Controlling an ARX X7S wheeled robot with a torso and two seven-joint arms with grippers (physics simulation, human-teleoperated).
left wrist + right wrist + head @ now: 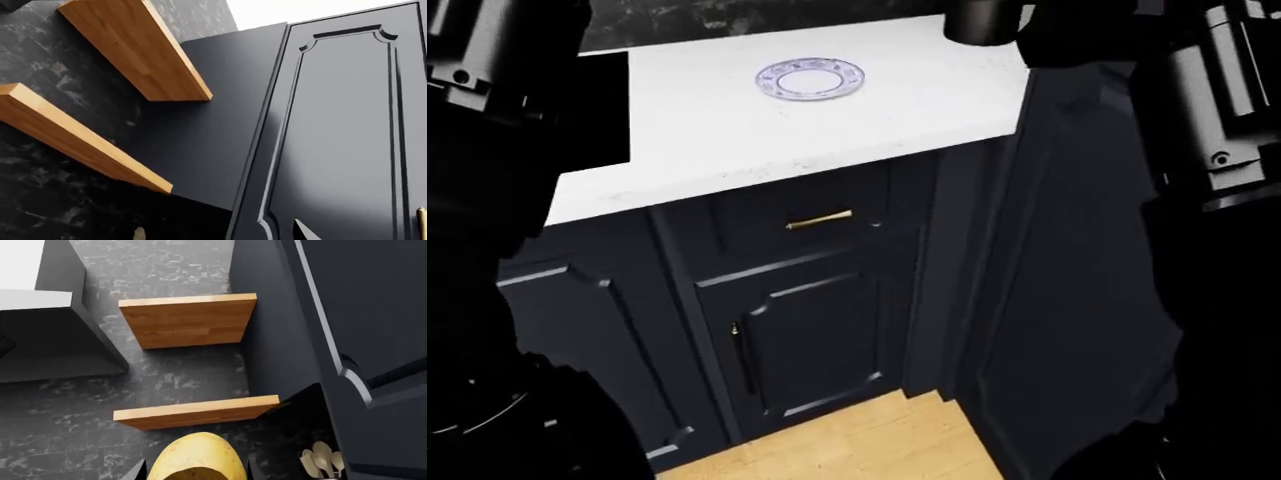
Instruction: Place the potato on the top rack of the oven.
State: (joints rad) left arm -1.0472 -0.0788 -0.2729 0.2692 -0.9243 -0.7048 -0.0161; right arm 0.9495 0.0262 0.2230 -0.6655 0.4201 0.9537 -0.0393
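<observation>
Between the dark jaws of the right gripper (193,472), at the near edge of the right wrist view, sits the potato (195,457), smooth and yellow-tan, with a jaw tip showing on each side of it; the jaws appear to be pinching it. Beyond it that camera sees two wooden shelves (189,320) on a dark marbled wall and a cup of pale wooden utensils (321,460).

From the head view, both arms rise out of frame, over a white counter (721,130) carrying an empty blue-patterned plate (810,79). Below are dark cabinets with a brass drawer handle (818,220). The oven and its top rack appear in no view.

The left wrist camera shows only shelves and a tall panelled cabinet door (340,130); one dark tip pokes in at the edge, so I cannot tell how the left jaws stand.

The main risk, as I judge it, is travel. The potato is round and smooth, so it could roll out of the grip during a swing or base turn. The raised arms could also clip the shelves or tall cabinet.
</observation>
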